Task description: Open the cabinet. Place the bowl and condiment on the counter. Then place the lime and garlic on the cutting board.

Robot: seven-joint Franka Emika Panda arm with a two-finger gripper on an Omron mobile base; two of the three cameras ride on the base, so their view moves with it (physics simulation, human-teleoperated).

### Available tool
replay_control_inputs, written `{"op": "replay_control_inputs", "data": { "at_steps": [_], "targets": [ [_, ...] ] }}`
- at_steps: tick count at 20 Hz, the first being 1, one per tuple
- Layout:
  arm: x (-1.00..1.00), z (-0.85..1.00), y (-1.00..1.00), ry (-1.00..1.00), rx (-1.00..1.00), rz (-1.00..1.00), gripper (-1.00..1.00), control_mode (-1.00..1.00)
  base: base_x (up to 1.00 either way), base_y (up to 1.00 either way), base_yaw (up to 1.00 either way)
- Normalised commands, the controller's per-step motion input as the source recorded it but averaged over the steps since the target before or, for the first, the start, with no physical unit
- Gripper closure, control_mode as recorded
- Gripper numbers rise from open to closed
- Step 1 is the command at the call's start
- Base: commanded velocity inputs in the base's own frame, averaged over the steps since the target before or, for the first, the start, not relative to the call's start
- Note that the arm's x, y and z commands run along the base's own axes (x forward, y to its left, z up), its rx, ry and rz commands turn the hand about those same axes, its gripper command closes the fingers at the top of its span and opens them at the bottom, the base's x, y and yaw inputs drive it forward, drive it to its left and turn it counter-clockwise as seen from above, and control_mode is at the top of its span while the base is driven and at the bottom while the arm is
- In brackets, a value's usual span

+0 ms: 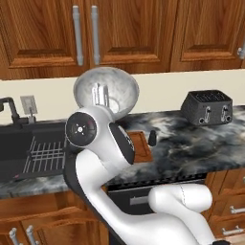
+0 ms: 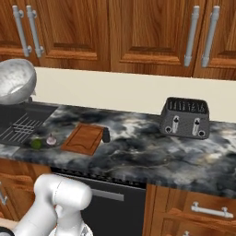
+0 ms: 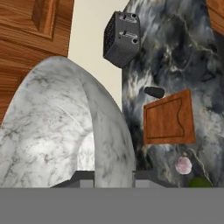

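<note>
Even, bright rendered lighting, sharp focus throughout, soft sheen inside the bowl [image 1: 106, 92], faint shadows on the counter [image 2: 138, 152].

Nothing here can be read. No words, brands, numbers or signs stand on any of the things in the pictures.
</note>
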Motion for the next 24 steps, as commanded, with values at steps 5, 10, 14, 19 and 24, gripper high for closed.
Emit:
{"op": "replay_control_inputs", "data": {
  "at_steps": [5, 10, 14, 19, 24],
  "targets": [
    [0.00, 0.00, 0.00, 0.00, 0.00, 0.00, 1.00, 1.00, 0.35, -0.09, 0.10],
    [0.10, -0.03, 0.00, 0.00, 0.01, 0.01, 1.00, -1.00, 0.19, -0.04, 0.05],
    [0.19, -0.02, 0.00, 0.01, 0.00, 0.00, 1.00, -1.00, 0.00, 0.00, 0.00],
    [0.17, 0.00, -0.22, 0.03, 0.00, 0.00, 1.00, -1.00, 0.00, 0.00, 0.00],
    [0.01, 0.00, -0.50, 0.01, 0.03, 0.00, 1.00, -1.00, 0.00, 0.00, 0.00]
  ]
}}
